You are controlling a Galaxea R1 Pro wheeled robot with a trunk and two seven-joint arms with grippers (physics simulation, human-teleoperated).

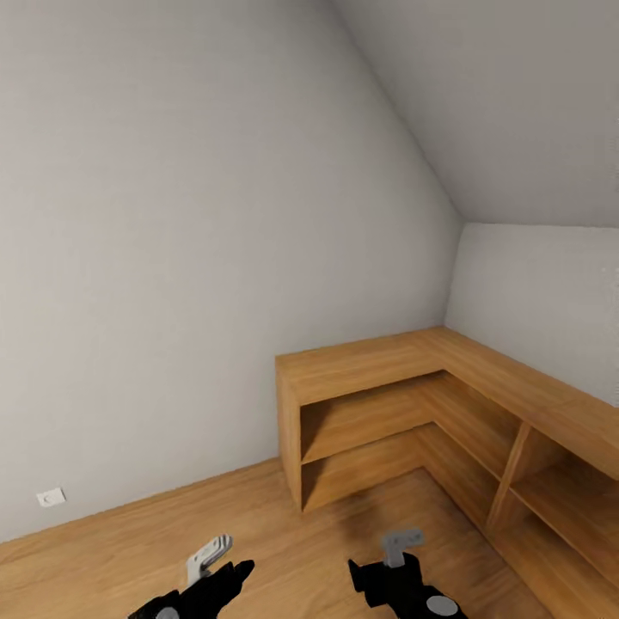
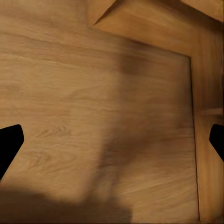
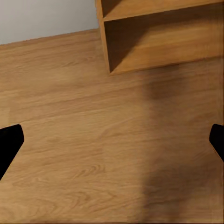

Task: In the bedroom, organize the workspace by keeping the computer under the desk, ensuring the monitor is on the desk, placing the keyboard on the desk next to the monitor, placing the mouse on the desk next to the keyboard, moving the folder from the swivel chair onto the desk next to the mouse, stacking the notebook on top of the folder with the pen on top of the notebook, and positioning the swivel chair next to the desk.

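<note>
I face a corner of the bedroom (image 1: 172,258): grey wall, sloped ceiling, wood floor (image 1: 172,533); open floor runs left and ahead, hemmed on the right by a low L-shaped wooden shelf unit (image 1: 387,404); left gripper (image 1: 225,569) and right gripper (image 1: 370,574) hang low over bare boards, the shelf corner just ahead; wrist views show both sets of fingertips (image 2: 10,142) spread wide, nothing between; a white wall socket (image 1: 51,497) sits near the skirting.

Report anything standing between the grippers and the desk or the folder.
That cannot be judged here: the head view shows a grey wall, a low L-shaped wooden shelf unit in the corner and wood floor. Both the left gripper and right gripper hang open over floor.
</note>
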